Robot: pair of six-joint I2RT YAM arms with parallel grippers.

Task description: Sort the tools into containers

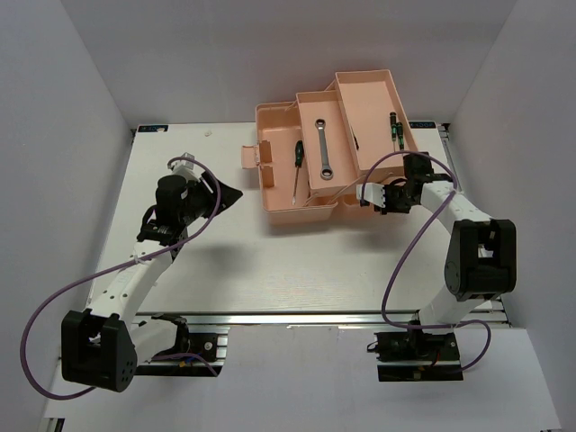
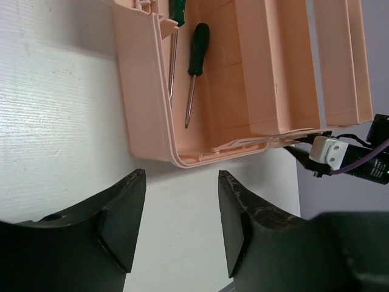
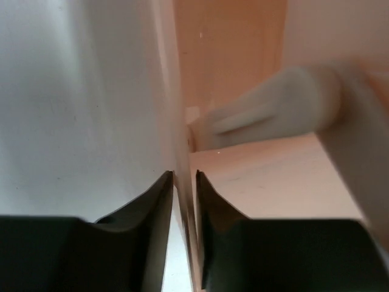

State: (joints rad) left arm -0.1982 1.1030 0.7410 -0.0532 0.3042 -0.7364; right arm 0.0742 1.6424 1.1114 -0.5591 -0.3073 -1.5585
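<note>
Note that the right pincer (image 3: 184, 177) is closed to a narrow slot astride a thin wall of the toolbox (image 3: 243, 79). It appears to pinch that wall, though the blurred close view leaves contact uncertain. The wall runs straight away from the fingers, so any pull must follow that line. The left pincer (image 2: 181, 177) stands spread and empty over the bench (image 2: 61, 121), just short of the toolbox corner. Its view shows two screwdrivers (image 2: 196, 61) in the base compartment (image 2: 219, 103), shafts toward it. Only the overhead view shows the wrench (image 1: 321, 148) in the middle tray (image 1: 310, 184).
</note>
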